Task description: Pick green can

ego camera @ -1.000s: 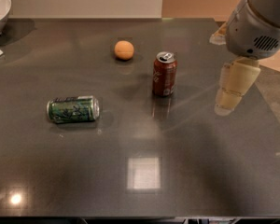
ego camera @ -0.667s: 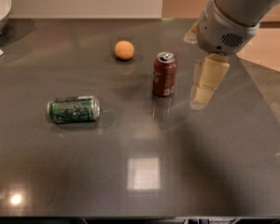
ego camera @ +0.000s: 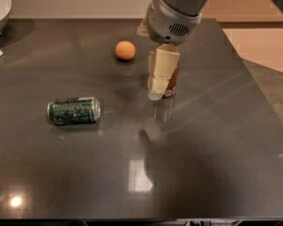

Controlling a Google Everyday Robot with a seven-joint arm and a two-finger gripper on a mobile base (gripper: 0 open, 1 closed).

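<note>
The claw (ego camera: 156,92) is hanging tip-down over the table (ego camera: 217,140), well to the right of the green can (ego camera: 74,110) and somewhat farther back. It is wide apart. Nothing is showing in its hold.

It has been travelling steadily toward the green can. A second ago it was hanging much farther to the green can's right, out past the reddish-brown can (ego camera: 171,86). Now it is crossing in front of that can and covering most of it, so only a dark red sliver is peeking out on the side away from the green can. The grey wrist housing (ego camera: 172,18) above it has been swinging the same way.

The green can is lying on its side on the table with one silver end facing toward the claw. It has not been shifting at all while the arm moves. The orange ball (ego camera: 125,50) is sitting behind the green can and to its right, also undisturbed.

In my judgement the robot is in the approach, closing the sideways gap, with the reach down and the grasp not yet begun. The reddish-brown can is standing very near the claw's line of travel, so a brush could be tipping it. The green can, being round and on its side, is likely needing a grip across its body to keep it from rolling away
</note>
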